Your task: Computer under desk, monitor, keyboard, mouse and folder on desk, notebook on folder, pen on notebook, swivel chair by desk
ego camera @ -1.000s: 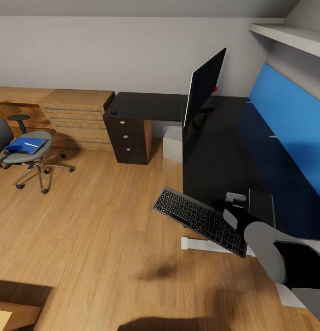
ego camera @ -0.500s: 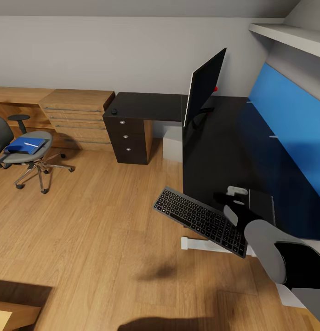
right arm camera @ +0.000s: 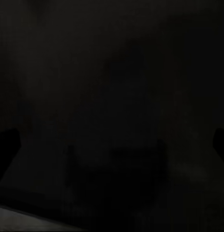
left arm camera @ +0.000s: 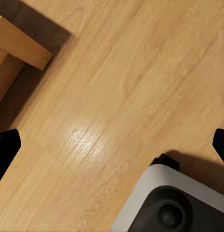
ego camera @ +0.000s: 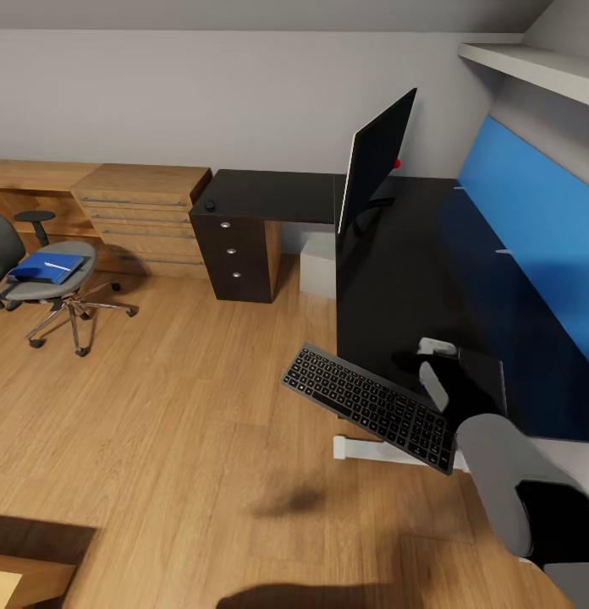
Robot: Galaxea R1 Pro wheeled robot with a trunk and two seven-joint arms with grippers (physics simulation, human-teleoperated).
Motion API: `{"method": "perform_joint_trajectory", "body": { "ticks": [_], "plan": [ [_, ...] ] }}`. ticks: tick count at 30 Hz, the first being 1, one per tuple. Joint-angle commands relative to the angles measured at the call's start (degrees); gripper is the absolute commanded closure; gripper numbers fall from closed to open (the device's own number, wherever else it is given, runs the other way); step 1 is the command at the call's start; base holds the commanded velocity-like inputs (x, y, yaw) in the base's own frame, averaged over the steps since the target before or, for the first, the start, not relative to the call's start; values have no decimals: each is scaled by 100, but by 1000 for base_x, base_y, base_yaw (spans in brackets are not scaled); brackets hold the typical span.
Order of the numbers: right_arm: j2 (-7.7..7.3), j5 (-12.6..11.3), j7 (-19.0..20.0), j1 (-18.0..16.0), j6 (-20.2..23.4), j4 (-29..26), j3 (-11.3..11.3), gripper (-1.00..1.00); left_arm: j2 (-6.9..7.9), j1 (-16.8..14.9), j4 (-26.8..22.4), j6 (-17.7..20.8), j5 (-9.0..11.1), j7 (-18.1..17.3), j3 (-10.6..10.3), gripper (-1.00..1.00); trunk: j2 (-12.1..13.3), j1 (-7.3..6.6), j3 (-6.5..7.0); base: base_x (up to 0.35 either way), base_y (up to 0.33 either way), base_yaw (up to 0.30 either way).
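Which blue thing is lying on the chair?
The folder. It's small and lies flat on the chair's grey seat, while the other blue thing is a big panel on the wall behind the desk.

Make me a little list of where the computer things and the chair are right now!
keyboard: overhanging the desk front edge, partly off
monitor: upright on desk
mouse: on desk's far end, above drawers
folder: on swivel chair seat, away from desk
computer: under desk
right gripper: over desk, beside keyboard
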Motion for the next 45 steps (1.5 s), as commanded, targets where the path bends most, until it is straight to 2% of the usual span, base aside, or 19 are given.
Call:
{"method": "perform_joint_trajectory", "body": {
  "ticks": [1, 3, 4, 7, 13, 14, 15, 17, 18, 22, 23, 24, 30, 38, 45],
  "plan": [
    [-18, -169, -37, 104, 179, -262, -3, -100, 3, -1, -3, -17, 16, 46, -48, -100, -7, 2, -7, 0, 0, 0],
    [-60, -377, -39, 330, 454, -760, -12, -100, 0, -2, -4, -17, 15, 47, -51, -100, -7, 2, -7, 0, 0, 0],
    [-135, -780, -45, 843, 880, -1732, -37, -100, 1, -2, 0, -18, 15, 47, -52, -100, -7, 2, -7, 0, 0, 0],
    [-158, -1098, -49, 1202, 1085, -2347, -107, -100, 0, -2, 2, -18, 17, 47, -50, -100, -7, 2, -7, 0, 0, 0],
    [-172, -1881, -53, 1715, 1257, -3178, -423, -100, 3, -3, -1, -18, 20, 47, -49, -100, -7, 2, -7, 0, 0, 0],
    [-178, -2194, -55, 1843, 1284, -3386, -561, -100, 4, -3, -1, -18, 21, 50, -49, -100, -7, 2, -7, 0, 0, 0],
    [-181, -2353, -57, 1908, 1294, -3484, -635, -100, 4, -4, 0, -18, 21, 52, -48, -100, -7, 2, -7, 0, 0, 0],
    [-188, -2975, -61, 2228, 1327, -3905, -964, -100, 10, -3, 1, -18, 22, 55, -53, -100, -7, 2, -7, 0, 0, 0],
    [-188, -3165, -58, 2353, 1339, -4074, -1083, -100, 16, -1, -2, -18, 26, 54, -55, -100, -7, 2, -7, 0, 0, 0],
    [-180, -3392, -56, 2467, 1354, -4298, -1229, -100, 17, -1, -2, -18, 29, 49, -56, -100, -7, 2, -7, 0, 0, 0],
    [-178, -3518, -55, 2517, 1357, -4364, -1290, -100, 16, 0, 0, -18, 30, 49, -56, -100, -7, 2, -7, 0, 0, 0],
    [-176, -3758, -55, 2596, 1358, -4423, -1396, -100, 17, 0, 0, -18, 30, 48, -56, -100, -7, 2, -7, -21, 0, 0],
    [-175, -4149, -55, 2685, 1357, -4472, -1558, -100, 21, -1, 1, -18, 31, 51, -56, -100, -7, 2, -7, -140, 0, 0],
    [-170, -4258, -49, 2728, 1346, -4465, -1598, -100, 29, -3, -4, -18, 31, 55, -56, -100, -7, 2, -7, -302, 0, -31],
    [-166, -4272, -46, 2731, 1333, -4452, -1602, -100, 31, -3, -4, -18, 31, 56, -56, -100, -7, 2, -7, -331, 0, -221]
  ]
}}
